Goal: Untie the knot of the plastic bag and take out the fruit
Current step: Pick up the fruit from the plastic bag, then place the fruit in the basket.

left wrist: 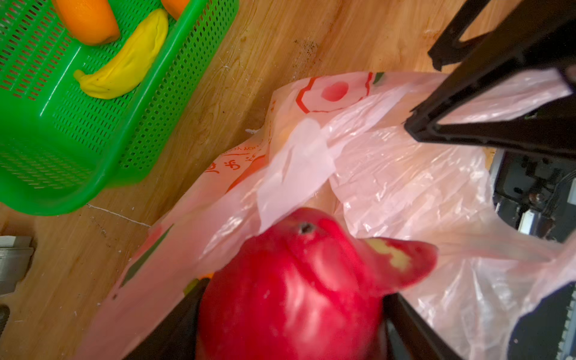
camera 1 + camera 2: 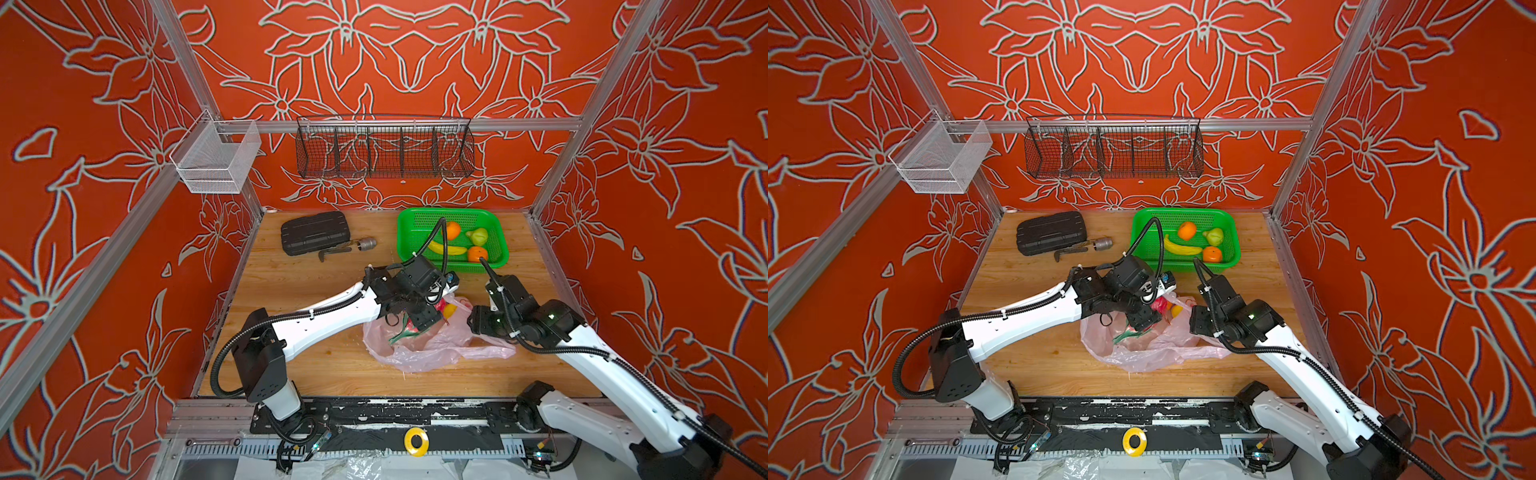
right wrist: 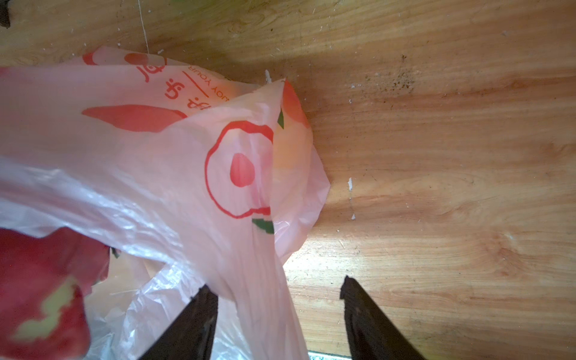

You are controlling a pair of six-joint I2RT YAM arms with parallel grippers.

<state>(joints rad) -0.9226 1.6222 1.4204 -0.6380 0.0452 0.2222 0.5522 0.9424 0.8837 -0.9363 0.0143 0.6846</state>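
The pale pink plastic bag [image 2: 419,349] lies open and crumpled on the wooden table, in both top views [image 2: 1142,353]. No knot shows in any view. My left gripper [image 1: 293,299] is over the bag's mouth, shut on a red dragon fruit [image 1: 290,280] with green-tipped scales. A yellow fruit [image 2: 450,309] sits in the bag beside it. My right gripper [image 3: 276,285] is at the bag's right side with its jaws apart. A fold of the bag [image 3: 249,249] runs between its fingers, not pinched. The dragon fruit [image 3: 37,280] also shows in the right wrist view.
A green basket [image 2: 405,245] behind the bag holds two oranges [image 2: 453,230], a banana [image 2: 446,248] and a pale green fruit [image 2: 478,237]. A black case [image 2: 314,232] and a metal tool [image 2: 349,247] lie at the back left. Wire baskets hang on the walls.
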